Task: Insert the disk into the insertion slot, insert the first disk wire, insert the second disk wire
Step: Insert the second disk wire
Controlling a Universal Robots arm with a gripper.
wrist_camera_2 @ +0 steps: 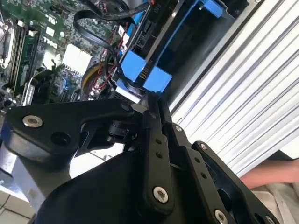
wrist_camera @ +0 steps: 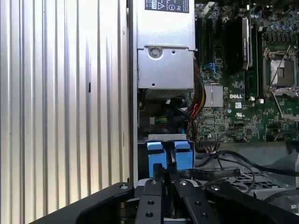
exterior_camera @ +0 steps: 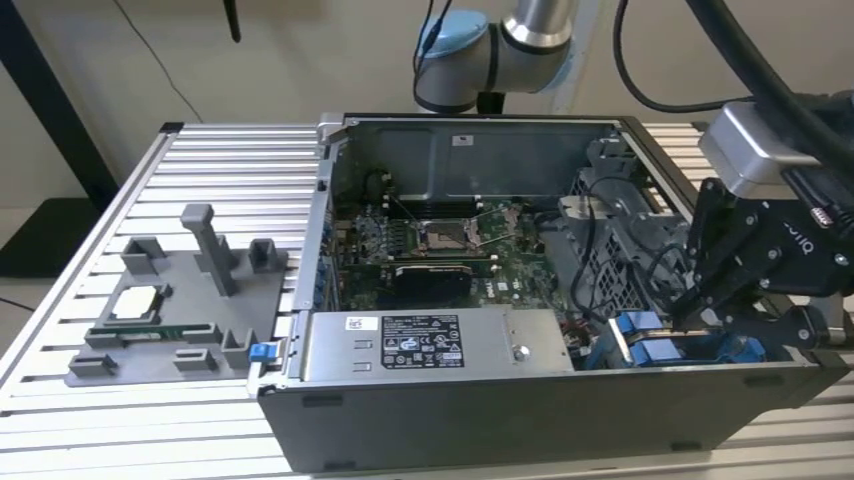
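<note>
Exterior view: hand point(exterior_camera: 701, 318) reaches down into insertion slot point(exterior_camera: 667, 345).

An open computer case point(exterior_camera: 534, 420) sits on the worktop point(exterior_camera: 200, 420); a parts fixture point(exterior_camera: 174, 320) lies at the exterior view's left of it

power-supply box point(exterior_camera: 434, 345) | motherboard point(exterior_camera: 441, 245) | grey fixture tray point(exterior_camera: 174, 300)

Black screw-studded gripper point(wrist_camera: 164, 179), grey-blue arm point(exterior_camera: 497, 45)
</note>
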